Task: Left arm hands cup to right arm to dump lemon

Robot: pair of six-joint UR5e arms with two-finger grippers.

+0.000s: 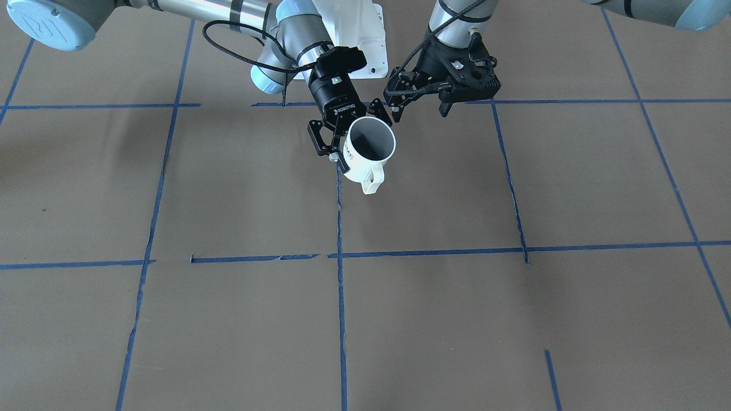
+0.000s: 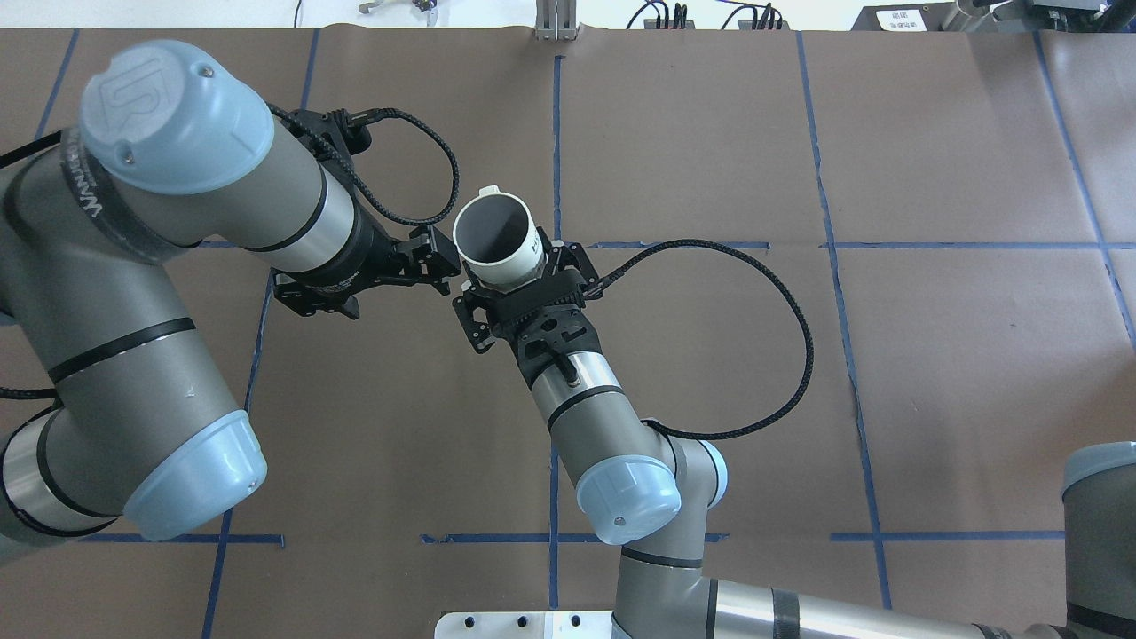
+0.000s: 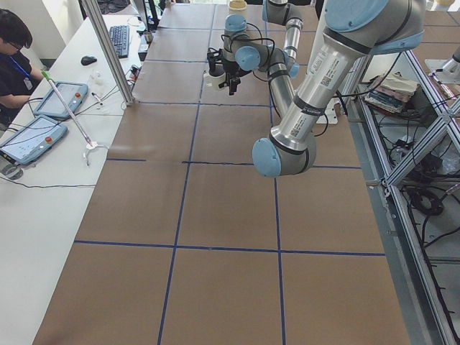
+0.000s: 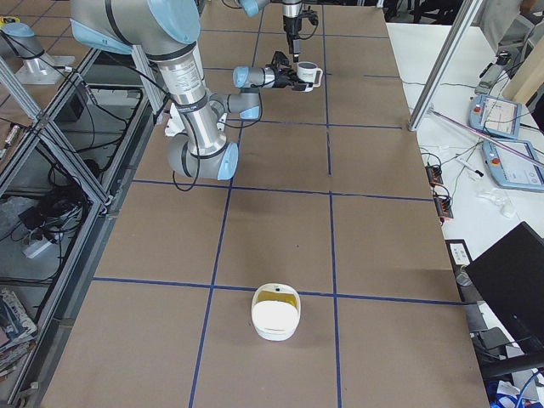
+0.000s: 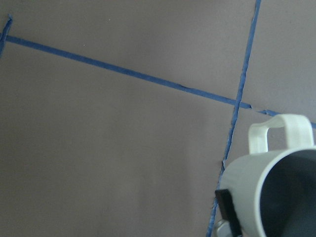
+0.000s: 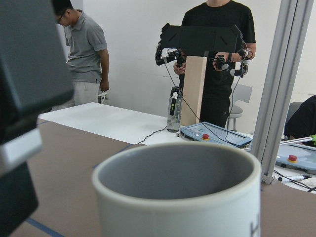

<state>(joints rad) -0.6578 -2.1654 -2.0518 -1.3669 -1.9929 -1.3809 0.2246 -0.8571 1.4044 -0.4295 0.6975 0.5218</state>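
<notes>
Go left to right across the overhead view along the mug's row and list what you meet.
Left arm → left claw → cup → black cable loop.

The front-facing camera sits across the table (image 1: 457,319) and looks steeply down, the robot's base (image 1: 371,34) at top; the overhead camera looks forward and down from behind the robot; both share the cup (image 1: 365,162); the side cameras look along the table from opposite ends, far from the cup; the left wrist camera looks down close beside it; the right wrist camera looks level across its rim toward a white bench (image 6: 113,121).
</notes>
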